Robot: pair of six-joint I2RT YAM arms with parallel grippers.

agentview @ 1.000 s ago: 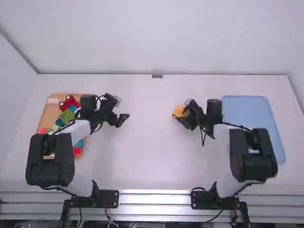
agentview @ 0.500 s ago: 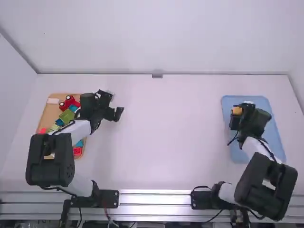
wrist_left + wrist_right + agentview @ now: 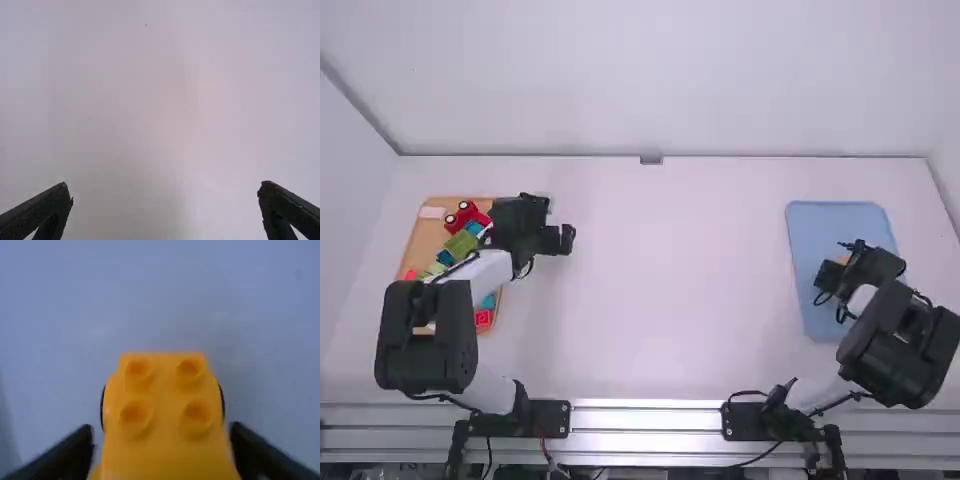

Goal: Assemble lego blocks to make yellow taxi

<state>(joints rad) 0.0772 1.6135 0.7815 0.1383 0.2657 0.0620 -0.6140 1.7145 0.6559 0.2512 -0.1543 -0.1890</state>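
Note:
Over the blue tray [image 3: 818, 222], my right gripper [image 3: 837, 268] is opening around the yellow taxi [image 3: 842, 259], which the arm mostly covers in the high view. Seen from the right wrist, the gripper [image 3: 162, 437] has one finger at each side of the yellow taxi [image 3: 161, 405]; its studded top faces the camera, and dark edges like wheels show at both flanks. Whether it touches the tray I cannot tell. My left gripper [image 3: 566, 240] hangs over the white table, right of the wooden tray; in the left wrist view the gripper [image 3: 165, 192] is wide open and holds nothing.
At the far left, the wooden tray [image 3: 423, 235] holds a red toy vehicle [image 3: 467, 214], a green block [image 3: 460, 243] and several other coloured blocks, partly under the left arm. A wall stands behind the table.
The right arm has swung from mid-table to the blue tray with the yellow taxi, then drawn nearer its base over the tray. The left gripper has shifted slightly left.

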